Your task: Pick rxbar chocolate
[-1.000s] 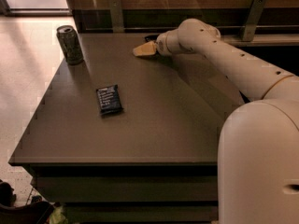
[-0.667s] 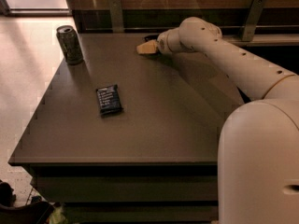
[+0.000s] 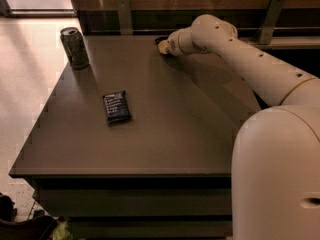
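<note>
My gripper (image 3: 163, 46) is at the far edge of the table, on the end of the white arm (image 3: 250, 64) that reaches in from the right. A small dark flat shape (image 3: 160, 38) lies right behind the gripper's tip. It looks like the rxbar chocolate and is mostly hidden by the gripper. The dark blue bar wrapper with white text lines (image 3: 116, 106) lies flat at the table's left middle, well away from the gripper.
A dented grey can (image 3: 74, 47) stands upright at the table's back left corner. The dark table (image 3: 165, 134) has a wall rail with metal brackets (image 3: 125, 15) behind it. My white base (image 3: 280, 179) fills the lower right.
The gripper has moved a little to the right and farther back, toward the table's far edge. The blue bar and the can have not moved.
</note>
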### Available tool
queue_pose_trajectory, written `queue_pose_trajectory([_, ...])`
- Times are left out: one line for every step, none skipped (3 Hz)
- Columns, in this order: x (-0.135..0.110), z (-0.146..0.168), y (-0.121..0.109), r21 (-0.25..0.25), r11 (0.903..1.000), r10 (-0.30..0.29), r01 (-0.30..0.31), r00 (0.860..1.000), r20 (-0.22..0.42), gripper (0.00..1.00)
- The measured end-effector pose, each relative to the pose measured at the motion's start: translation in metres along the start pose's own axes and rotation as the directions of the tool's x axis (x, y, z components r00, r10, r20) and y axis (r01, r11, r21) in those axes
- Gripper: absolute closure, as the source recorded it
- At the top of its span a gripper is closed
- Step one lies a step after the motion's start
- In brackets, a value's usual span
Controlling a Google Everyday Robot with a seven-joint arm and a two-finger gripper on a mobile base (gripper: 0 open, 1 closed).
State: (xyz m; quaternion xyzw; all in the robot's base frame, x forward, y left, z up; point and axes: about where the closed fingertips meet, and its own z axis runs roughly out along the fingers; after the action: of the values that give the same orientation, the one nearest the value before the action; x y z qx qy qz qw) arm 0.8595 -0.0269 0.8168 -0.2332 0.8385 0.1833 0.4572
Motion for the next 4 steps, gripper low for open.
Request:
queue_pose_trajectory([0.0, 0.0001, 0.0001, 0.0, 1.0, 0.0, 0.0, 1.0, 0.0, 1.0])
queue_pose_trajectory([0.0, 0.0001, 0.0001, 0.0, 1.0, 0.0, 0.0, 1.0, 0.0, 1.0])
queue_pose_trajectory([0.0, 0.0001, 0.0001, 0.0, 1.0, 0.0, 0.0, 1.0, 0.0, 1.0])
queue_pose_trajectory([0.0, 0.0001, 0.0001, 0.0, 1.0, 0.0, 0.0, 1.0, 0.0, 1.0])
